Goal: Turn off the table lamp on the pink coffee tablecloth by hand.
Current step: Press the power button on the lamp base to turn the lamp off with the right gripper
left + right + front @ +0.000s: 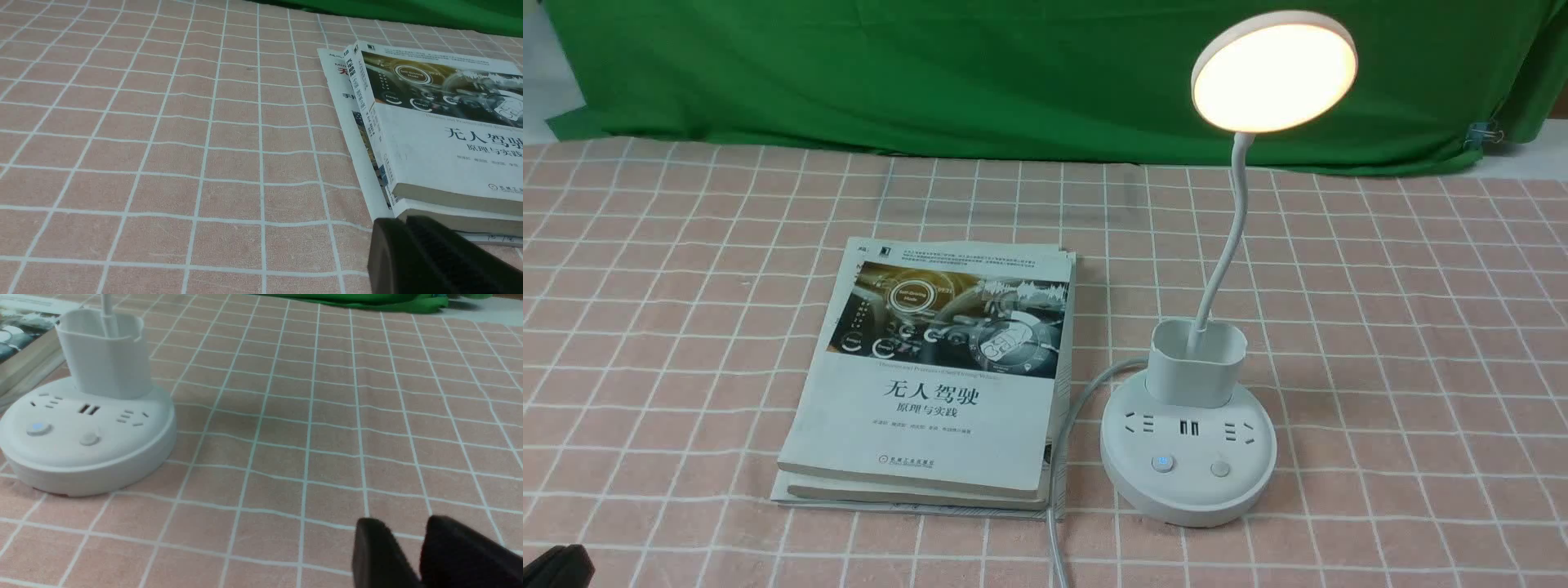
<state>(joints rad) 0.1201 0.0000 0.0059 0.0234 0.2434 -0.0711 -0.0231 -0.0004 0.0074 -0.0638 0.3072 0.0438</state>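
Observation:
The table lamp (1188, 457) stands right of centre on the pink coffee tablecloth (1380, 327). Its disc head (1274, 69) glows warm white. The round base has two buttons: the left one (1163, 464) shows a blue light, the right one (1219, 469) is plain. The right wrist view shows the lamp base (81, 457), with my right gripper (402, 526) well apart from it, low over the cloth, its fingertips a narrow gap apart and empty. Only a black corner of my left gripper (556, 566) shows in the front view. In the left wrist view it (394, 222) is shut, empty, beside the books.
A stack of books (939, 367) lies left of the lamp, also seen in the left wrist view (441, 143). The lamp's white cable (1066, 457) runs between books and base toward the front edge. A plain green cloth (931, 73) hangs behind the table.

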